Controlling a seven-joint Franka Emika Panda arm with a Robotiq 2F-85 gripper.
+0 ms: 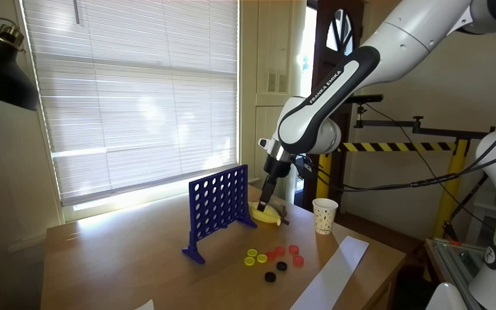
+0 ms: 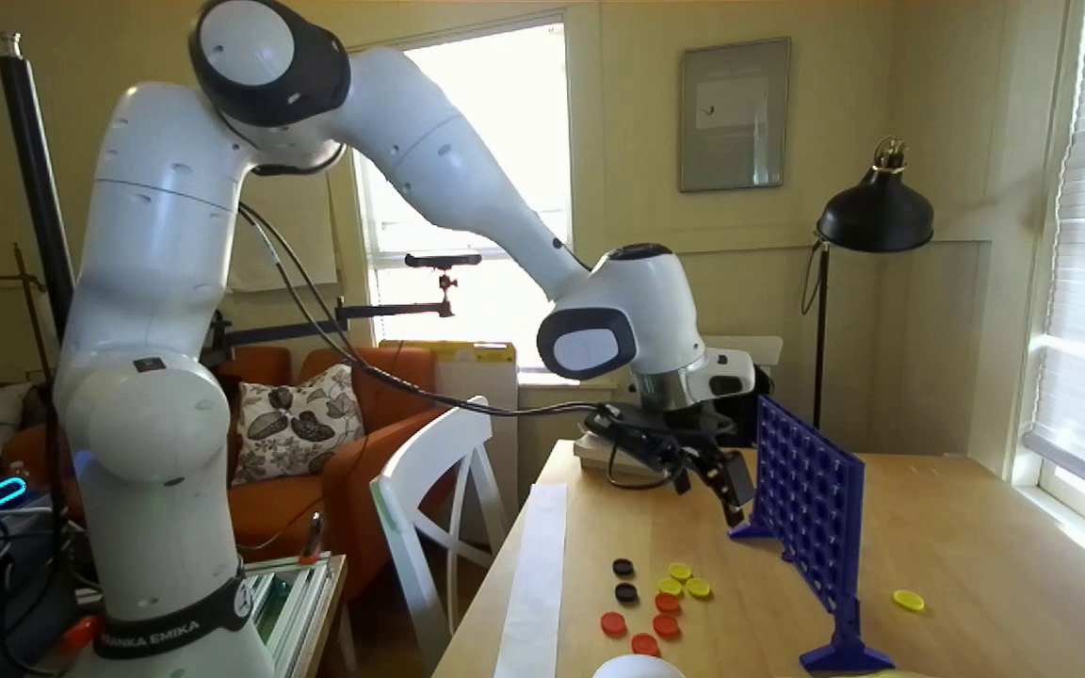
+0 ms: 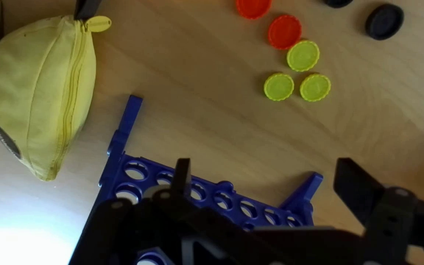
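Blue plastic makes up the rack (image 3: 211,194) in the wrist view, where the tool (image 3: 263,169) holds its fingers (image 3: 355,191) spread wide, one overlapping the rack; a yellow pouch (image 3: 39,92) lies left, yellow discs (image 3: 278,87) far. In an exterior view, the rack stands upright on the table (image 1: 114,262), a patterned cup (image 1: 324,217) to its right. In an exterior view, the tool hangs just left of the rack.

White window blinds (image 1: 131,99), brightly backlit, hang beside the wooden counter (image 1: 119,260); a tall window (image 2: 524,104) glares white. A pale yellow wall (image 2: 639,179) carries a framed picture (image 2: 736,118) near a black lamp (image 2: 877,212). A patterned cushion (image 2: 299,424) rests on an orange upholstered seat (image 2: 349,518) beyond a white chair (image 2: 434,452). A dark door (image 1: 323,47) has a glass pane (image 1: 332,39).
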